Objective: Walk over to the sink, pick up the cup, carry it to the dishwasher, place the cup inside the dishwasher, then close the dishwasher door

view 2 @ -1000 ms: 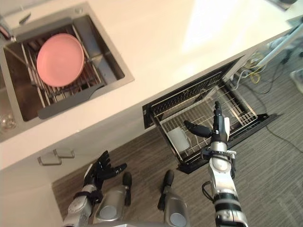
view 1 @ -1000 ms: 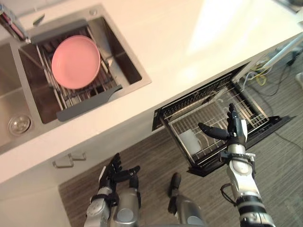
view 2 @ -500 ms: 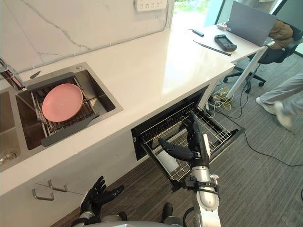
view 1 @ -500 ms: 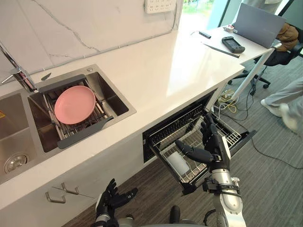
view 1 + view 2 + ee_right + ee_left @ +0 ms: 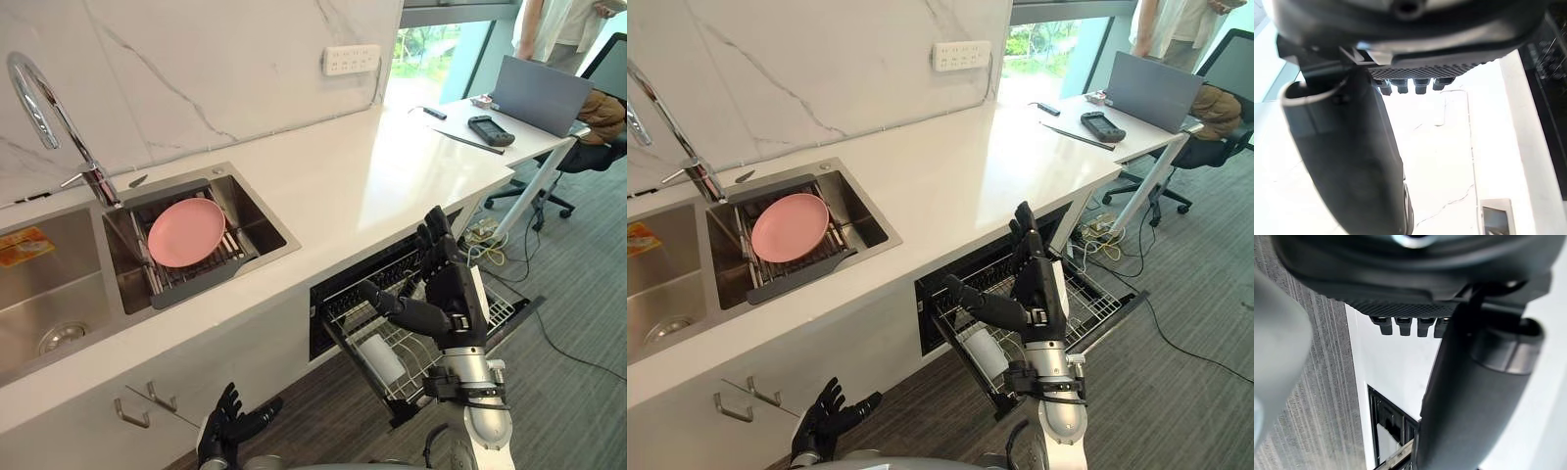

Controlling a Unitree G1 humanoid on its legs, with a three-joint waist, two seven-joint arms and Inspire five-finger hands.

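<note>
A white cup (image 5: 379, 358) lies in the wire rack (image 5: 407, 345) of the pulled-out dishwasher drawer (image 5: 1107, 313) under the counter. My right hand (image 5: 448, 287) is raised above the rack, fingers straight and thumb out, holding nothing. My left hand (image 5: 230, 426) hangs low by the cabinet front with its fingers spread and empty. The sink (image 5: 257, 235) at the left holds a pink plate (image 5: 186, 232) on a drying rack.
The white countertop (image 5: 372, 186) runs to a desk with a laptop (image 5: 542, 93), a phone-like device and a person (image 5: 558, 24) beside an office chair. A tall tap (image 5: 39, 93) stands behind the sink. Grey floor lies open to the right of the drawer.
The camera has tilted up, so the wall, socket and tap now show. My right hand has risen higher over the rack, still open. The cup has not moved in the rack.
</note>
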